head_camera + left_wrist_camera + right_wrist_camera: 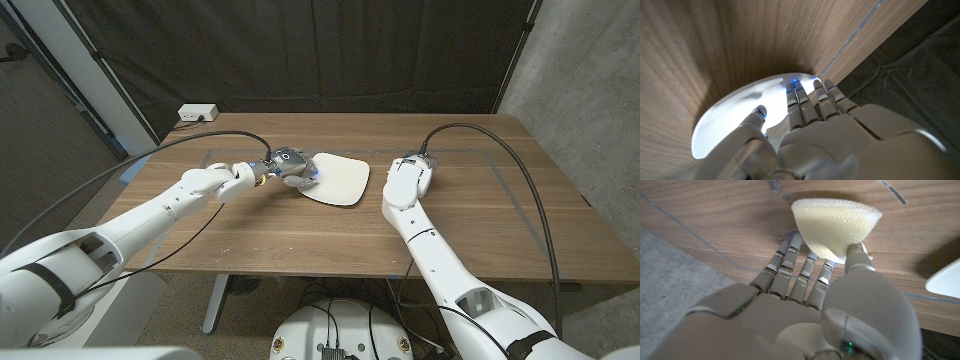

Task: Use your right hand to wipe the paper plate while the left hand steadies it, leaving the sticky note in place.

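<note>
Paper plate [338, 178] lies on table [300, 240] near middle, toward far edge. Left hand [290, 167] rests on plate's left rim, fingers [799, 102] together, laid over rim. Right hand [410, 172] just right of plate, apart from it, fingers and thumb clamped on pale yellow sponge [836, 226] against tabletop.

Bare table [470, 215] lies between right hand [411, 172] and paper plate [340, 180]; left hand [290, 166] apparently covers the plate's left edge.
</note>
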